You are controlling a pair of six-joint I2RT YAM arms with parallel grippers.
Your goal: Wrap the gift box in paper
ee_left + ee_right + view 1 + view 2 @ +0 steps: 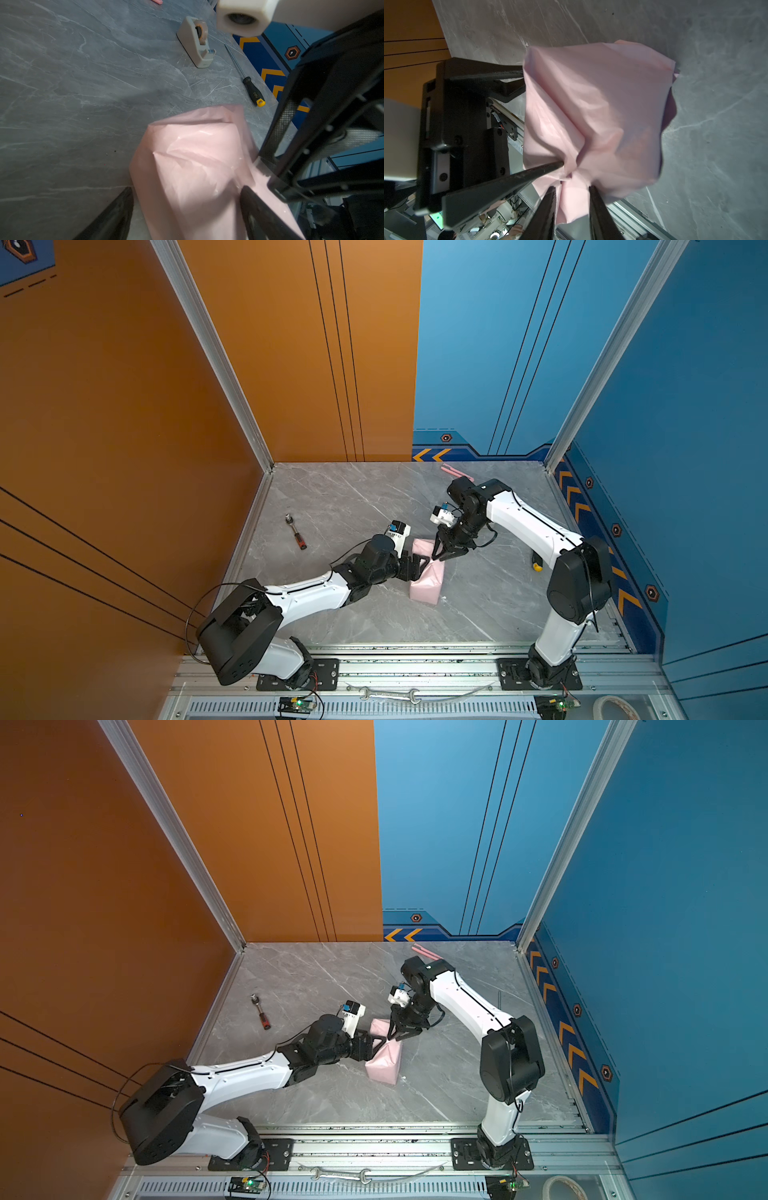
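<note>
The pale pink paper (428, 585) (386, 1065) is folded into a creased bundle in the middle of the table. The gift box is hidden under it. From the left, my left gripper (424, 565) (187, 207) stands open and wide across the bundle's middle. One of its fingers pokes into a fold. Coming from behind, my right gripper (441, 558) (573, 199) has its jaws a little apart. A loose flap of the paper (602, 93) hangs between them, and they do not pinch it.
A beige tape dispenser (196, 41) and a black-and-yellow screwdriver (253, 91) lie to the right. A red-handled ratchet driver (296, 531) lies at the left. A pink cutter (457, 472) lies by the back wall. A wrench (388, 695) rests on the front rail.
</note>
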